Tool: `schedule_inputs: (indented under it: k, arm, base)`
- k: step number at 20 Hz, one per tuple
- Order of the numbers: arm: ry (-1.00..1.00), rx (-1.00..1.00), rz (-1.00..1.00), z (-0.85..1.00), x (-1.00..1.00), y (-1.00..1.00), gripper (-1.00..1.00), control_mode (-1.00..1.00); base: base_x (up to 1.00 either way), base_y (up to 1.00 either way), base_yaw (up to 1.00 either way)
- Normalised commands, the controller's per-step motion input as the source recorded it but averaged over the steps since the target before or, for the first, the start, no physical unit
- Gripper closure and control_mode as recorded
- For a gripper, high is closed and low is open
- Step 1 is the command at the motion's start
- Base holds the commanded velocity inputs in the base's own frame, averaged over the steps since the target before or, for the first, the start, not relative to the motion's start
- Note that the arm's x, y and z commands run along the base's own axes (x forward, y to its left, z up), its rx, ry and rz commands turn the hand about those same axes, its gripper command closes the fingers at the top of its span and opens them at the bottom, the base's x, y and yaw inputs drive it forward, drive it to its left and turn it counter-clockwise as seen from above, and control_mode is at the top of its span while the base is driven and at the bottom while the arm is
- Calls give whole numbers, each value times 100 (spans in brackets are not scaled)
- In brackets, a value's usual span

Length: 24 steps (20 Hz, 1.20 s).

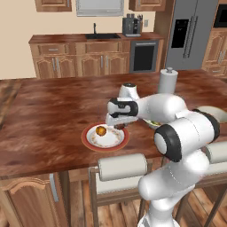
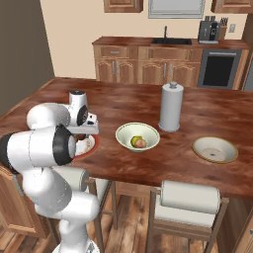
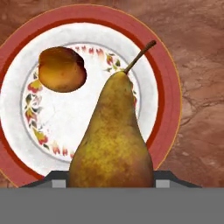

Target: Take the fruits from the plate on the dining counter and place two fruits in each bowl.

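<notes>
The gripper (image 1: 119, 127) hung low over the plate (image 1: 91, 141), at its right side. A brown pear (image 3: 111, 140) stood up between the finger tips, stem pointing away from the hand; the tips sat close against its base, so it seemed to be gripped, though the contact itself was hidden. The plate lay near the front edge of the counter (image 1: 48, 111). On it, left of the pear, rested an orange fruit (image 1: 101, 131), clear of the pear.

To the right of the plate stood the cream bowl (image 2: 123, 138), holding a yellow-green fruit (image 2: 135, 142) and a pinkish one (image 2: 142, 144) side by side. Further right of the plate sat the tan-rimmed bowl (image 2: 223, 144). Beyond the plate and just behind the cream bowl rose a paper towel roll (image 2: 171, 107). Far past the plate, against the wall, were a sink (image 1: 102, 36) and a coffee machine (image 1: 131, 25).
</notes>
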Motion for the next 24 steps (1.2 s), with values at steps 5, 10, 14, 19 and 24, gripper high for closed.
schedule_inputs:
  k: [5, 10, 14, 19, 24]
  arm:
    - [-16, 0, 0, 82, -100, -22, 100, -100]
    - [-11, 0, 0, 65, -100, -21, 100, -100]
    - [-1, 0, 0, 63, -100, -10, 100, -100]
    - [1, 0, 0, 50, -100, -3, 100, -100]
    - [4, 0, -7, 37, -52, -50, 100, -100]
  base:
    - [0, 0, 0]
    - [0, 0, 0]
    - [0, 0, 0]
    - [0, 0, 0]
    - [0, 0, 0]
